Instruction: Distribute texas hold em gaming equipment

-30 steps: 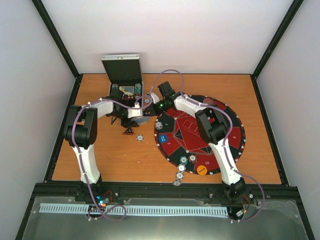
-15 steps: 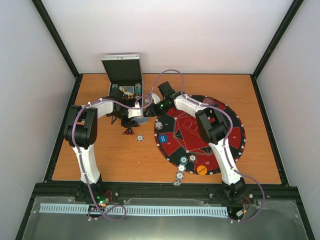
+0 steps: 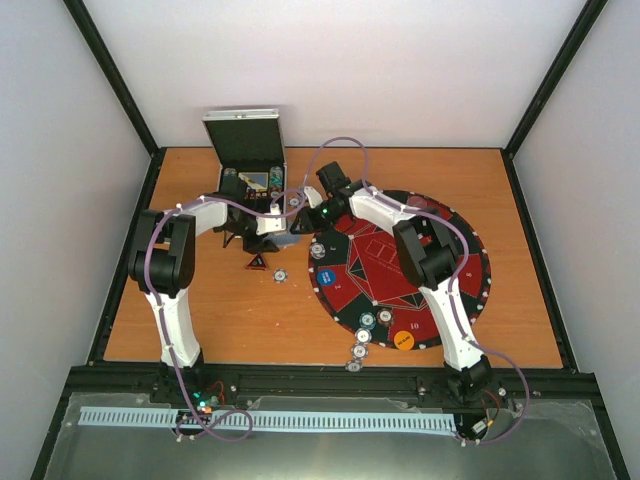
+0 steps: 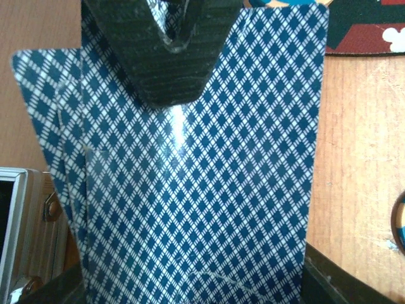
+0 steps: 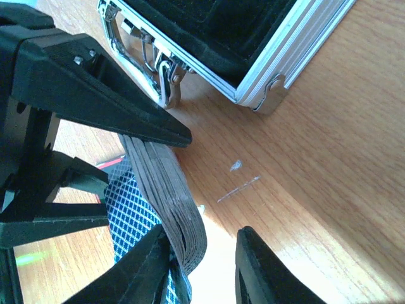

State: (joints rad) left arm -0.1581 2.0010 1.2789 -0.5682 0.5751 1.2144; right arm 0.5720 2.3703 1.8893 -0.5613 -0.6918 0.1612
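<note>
**Grip on the deck of playing cards (image 4: 247,209): left pincer (image 4: 177,183) clamped, right pincer (image 5: 205,253) parted**

Seen from the left wrist, the deck's blue-and-white diamond backs fill almost the whole view. One dark finger (image 4: 168,57) presses down on the top card. The left pincer's own two fingers show only as dark corners at the bottom edge, one at each side of the cards. The left pincer is closed onto the side edges of the deck. The cards are fanned a little, with one back slipping out to the view's left.

From the right wrist the deck appears edge-on, a thick stack that curves downward at its free end. That end lies between the right pincer's two fingers. The finger on the view's left (image 5: 142,269) lies against the patterned face of the cards. The other finger (image 5: 266,272) stands apart from the stack, with bare wood showing in the gap. The right pincer is partly open, around the deck's end but not pinching it.

Both pincers meet over the table (image 3: 220,310), just in front of the open metal case (image 5: 266,57) and beside the round mat (image 3: 375,265). A poker chip (image 3: 282,274) lies on bare wood near them, and more sit at the mat's near rim. The orange marker disc (image 3: 403,340) and the blue marker disc (image 3: 326,279) rest on the mat.
</note>
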